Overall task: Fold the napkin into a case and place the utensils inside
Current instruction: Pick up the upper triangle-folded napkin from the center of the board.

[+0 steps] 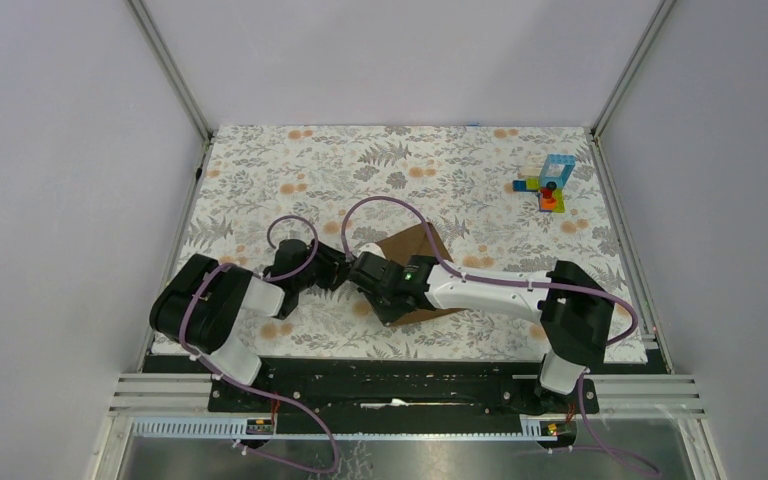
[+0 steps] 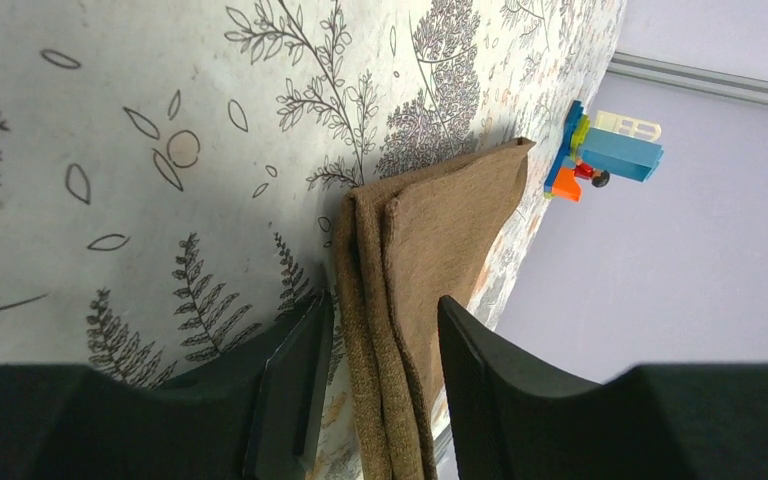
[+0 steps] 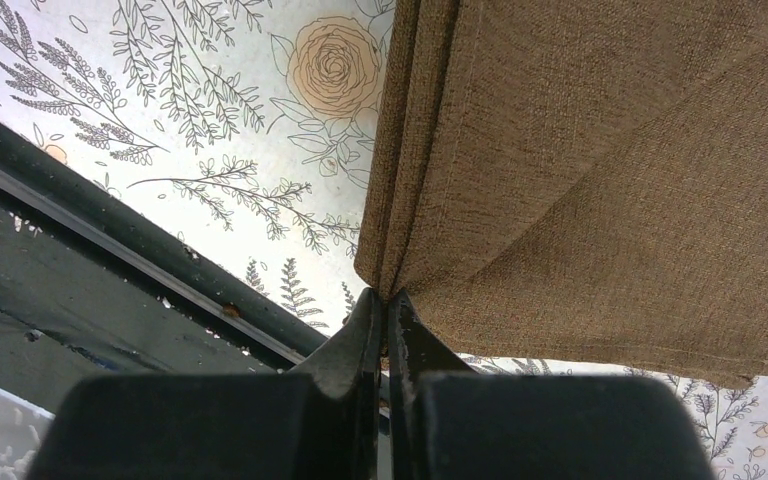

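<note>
The brown napkin (image 1: 415, 248) lies folded in layers on the floral table covering (image 1: 440, 170), mostly hidden under the right arm in the top view. In the left wrist view my left gripper (image 2: 385, 300) stands open astride the napkin's (image 2: 450, 215) layered folded edge, with a gap on each side of the cloth. My right gripper (image 3: 388, 295) is shut on a corner of the napkin (image 3: 600, 170), where the folds gather into its tips. Seen from above, the left gripper (image 1: 348, 270) and right gripper (image 1: 372, 285) meet at the napkin's left side. The utensils are out of view.
A small stack of colourful toy blocks (image 1: 547, 183) stands at the back right of the table, also seen past the napkin as the toy blocks (image 2: 600, 155). The black base rail (image 3: 110, 250) runs along the table's near edge, close behind the right gripper.
</note>
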Motion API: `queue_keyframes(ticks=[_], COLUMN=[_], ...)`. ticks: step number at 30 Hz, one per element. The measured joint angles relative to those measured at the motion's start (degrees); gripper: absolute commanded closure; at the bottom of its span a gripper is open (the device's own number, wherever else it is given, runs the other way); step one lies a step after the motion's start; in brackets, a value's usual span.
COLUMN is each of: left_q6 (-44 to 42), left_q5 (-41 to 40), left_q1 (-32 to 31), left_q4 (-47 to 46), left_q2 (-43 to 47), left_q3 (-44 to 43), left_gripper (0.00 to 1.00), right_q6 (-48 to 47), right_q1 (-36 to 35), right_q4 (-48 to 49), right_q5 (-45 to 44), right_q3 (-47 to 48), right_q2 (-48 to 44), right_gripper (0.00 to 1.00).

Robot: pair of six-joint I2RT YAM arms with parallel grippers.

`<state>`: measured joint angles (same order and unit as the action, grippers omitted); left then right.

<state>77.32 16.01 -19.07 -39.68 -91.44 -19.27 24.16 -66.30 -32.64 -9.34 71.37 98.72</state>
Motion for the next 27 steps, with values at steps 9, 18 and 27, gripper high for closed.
queue_keyframes(ticks=[9,18,27], left_q6=[0.7,-0.4,-7.0], left_q5=[-0.3,-1.3,-5.2], left_q1=[0.0,-0.1,1.3], left_q4=[-2.0,0.0,19.1], left_q2=[-2.8,-2.4,12.1], left_q3=[-0.5,-1.1,-3.4], left_gripper=[0.65,0.83,1.00], right_q6=[0.0,0.0,-0.4], right_q1=[0.1,0.1,0.1], right_q4=[0.0,0.2,2.4], right_q5=[0.0,0.0,5.8], right_q3=[-0.3,-0.6,-0.5], right_q2=[-0.8,-0.8,-0.8], right_gripper=[1.00,1.00,1.00])
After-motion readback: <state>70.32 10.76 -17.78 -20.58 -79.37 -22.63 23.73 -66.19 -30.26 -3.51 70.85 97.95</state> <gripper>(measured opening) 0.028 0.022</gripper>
